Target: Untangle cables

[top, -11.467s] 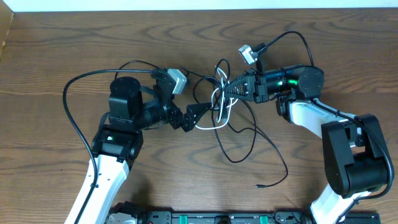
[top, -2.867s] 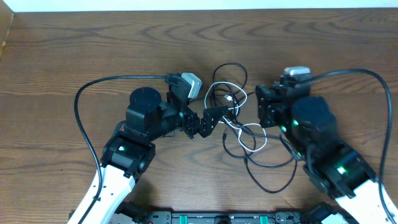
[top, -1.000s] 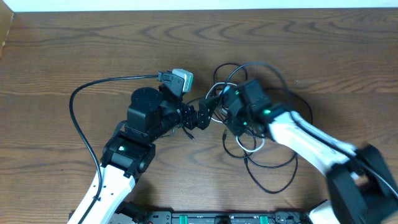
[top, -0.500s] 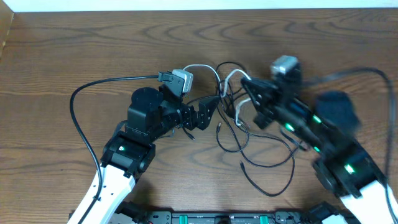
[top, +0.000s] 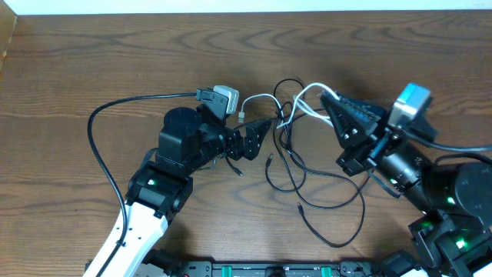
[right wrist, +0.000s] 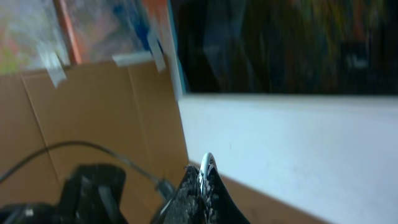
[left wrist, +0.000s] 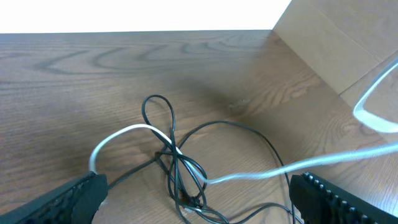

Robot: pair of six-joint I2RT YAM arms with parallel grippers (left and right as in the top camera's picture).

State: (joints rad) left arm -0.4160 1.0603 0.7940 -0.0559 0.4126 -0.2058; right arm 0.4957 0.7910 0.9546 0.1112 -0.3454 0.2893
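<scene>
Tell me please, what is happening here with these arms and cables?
The right hand is shut on the white cable and holds it raised above the table. The left hand is open next to the tangle of black cables and grips nothing. The cables are not yet separated: the white one crosses the black loops.

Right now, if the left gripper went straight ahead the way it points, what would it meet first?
Most likely the cables: the knot where a black loop crosses the white strand lies dead ahead of the open left gripper. Whether it would pass above the knot is unclear.
</scene>
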